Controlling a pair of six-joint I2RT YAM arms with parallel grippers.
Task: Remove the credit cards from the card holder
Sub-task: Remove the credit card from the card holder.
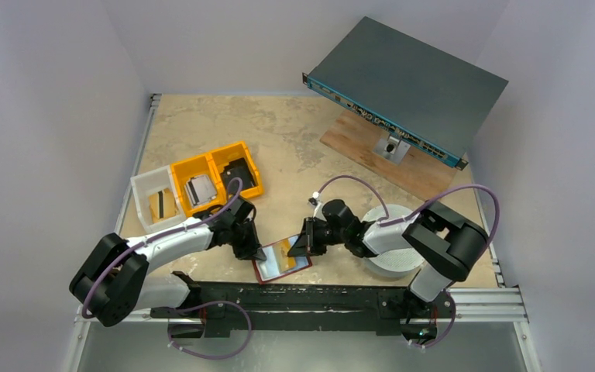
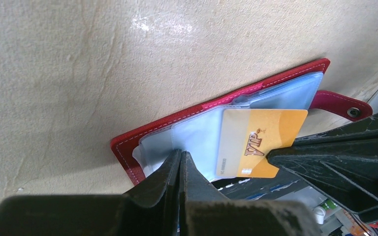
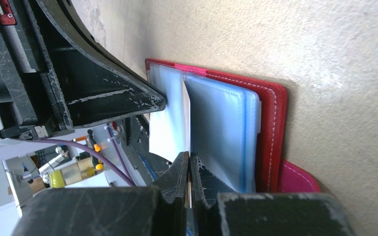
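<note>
From above: the card holder point(image 1: 287, 268) lies open between my two grippers, close to the table's point(image 1: 294, 139) near edge. My left gripper point(image 1: 249, 246) sits on its left half and my right gripper point(image 1: 300, 242) at its right. The step is pulling out the golden card point(image 1: 280, 249).

Left wrist: my left jaws are together, tips pressing on the pale sleeve to pin the holder. Just right of them the golden card sticks partway out, its far end under my right fingers.

Right wrist: my right jaws are clamped on that card's thin edge, with the blue sleeves and snap tab point(image 3: 295, 179) to their right.

Next, I reckon, comes a straight pull along the sleeve while the left lets go and closes again. The open table lies beyond the holder; the near edge leaves little room.
</note>
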